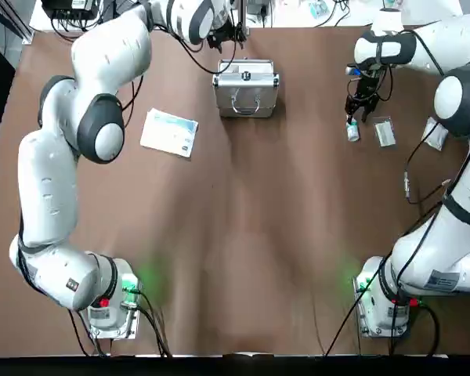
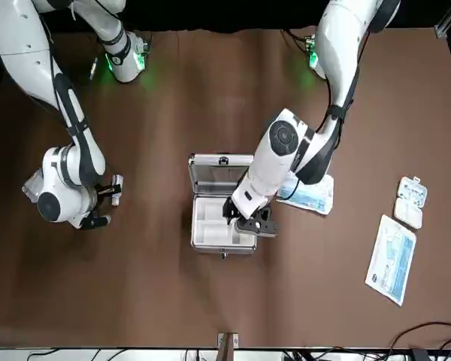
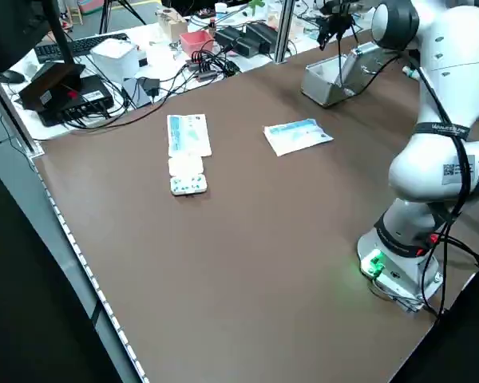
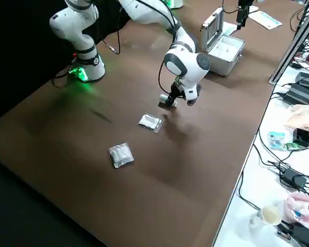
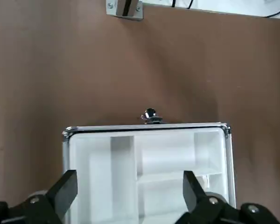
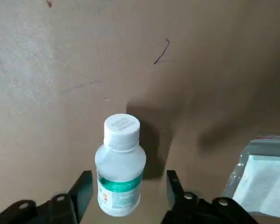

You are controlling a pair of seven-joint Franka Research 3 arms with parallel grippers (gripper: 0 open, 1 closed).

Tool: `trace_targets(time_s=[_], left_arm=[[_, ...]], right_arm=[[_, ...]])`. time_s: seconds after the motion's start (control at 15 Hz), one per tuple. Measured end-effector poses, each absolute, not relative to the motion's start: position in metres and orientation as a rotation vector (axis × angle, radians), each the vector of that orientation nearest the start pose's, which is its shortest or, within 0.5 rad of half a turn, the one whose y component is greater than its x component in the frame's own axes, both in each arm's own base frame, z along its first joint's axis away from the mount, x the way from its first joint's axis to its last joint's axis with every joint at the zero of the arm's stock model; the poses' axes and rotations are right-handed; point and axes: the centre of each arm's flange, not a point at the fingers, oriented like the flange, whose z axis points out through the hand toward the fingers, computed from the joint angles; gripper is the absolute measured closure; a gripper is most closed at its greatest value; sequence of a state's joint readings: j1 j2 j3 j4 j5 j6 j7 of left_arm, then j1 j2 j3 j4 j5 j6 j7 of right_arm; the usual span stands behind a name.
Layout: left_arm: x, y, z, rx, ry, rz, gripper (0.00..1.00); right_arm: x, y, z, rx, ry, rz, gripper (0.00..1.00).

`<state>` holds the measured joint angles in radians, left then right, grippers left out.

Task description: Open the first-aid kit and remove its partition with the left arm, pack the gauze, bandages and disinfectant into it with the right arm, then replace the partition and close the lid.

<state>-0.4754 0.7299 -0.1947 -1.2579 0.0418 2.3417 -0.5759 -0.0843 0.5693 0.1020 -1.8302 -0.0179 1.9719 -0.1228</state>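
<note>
- Cream-white partition [image 5: 165, 156] sits in the open case [image 5: 177, 125], far side; left gripper [image 5: 130, 175] above it, fingers spread.
- White disinfectant [image 6: 121, 179] is at the far right; right gripper [image 6: 129, 175] near it, released.

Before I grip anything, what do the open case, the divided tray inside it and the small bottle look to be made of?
Silver metal-trimmed case: probably aluminium, shiny edging. Cream-white divided tray: likely moulded plastic, smooth. White green-labelled bottle: apparently plastic, softly glossy.

Printed lettering sits on the bottle's cap [image 6: 121, 124] and green-banded label [image 6: 119, 192], too small to read.
</note>
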Motion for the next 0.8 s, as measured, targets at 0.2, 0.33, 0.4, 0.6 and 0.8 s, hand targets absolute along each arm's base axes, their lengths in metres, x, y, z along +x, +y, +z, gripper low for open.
trace_targets(time_s=[0.2,0.33,0.4,0.6,0.8], left_arm=[[0.631,-0.455,0.363,-3.398,0.089,-0.422,0.0],[0.628,-0.459,0.36,-3.399,0.097,-0.414,0.0],[0.626,-0.461,0.357,-3.399,0.095,-0.407,0.0],[0.623,-0.466,0.343,-3.395,0.097,-0.374,0.0],[0.622,-0.468,0.331,-3.396,0.047,-0.343,0.0]], right_arm=[[0.592,0.008,0.19,-2.996,-0.222,0.663,0.32],[0.59,0.009,0.188,-2.993,-0.224,0.673,0.32],[0.59,0.01,0.186,-2.991,-0.225,0.677,0.32],[0.586,0.01,0.178,-2.984,-0.226,0.7,0.32],[0.584,0.011,0.169,-2.976,-0.225,0.721,0.33]])
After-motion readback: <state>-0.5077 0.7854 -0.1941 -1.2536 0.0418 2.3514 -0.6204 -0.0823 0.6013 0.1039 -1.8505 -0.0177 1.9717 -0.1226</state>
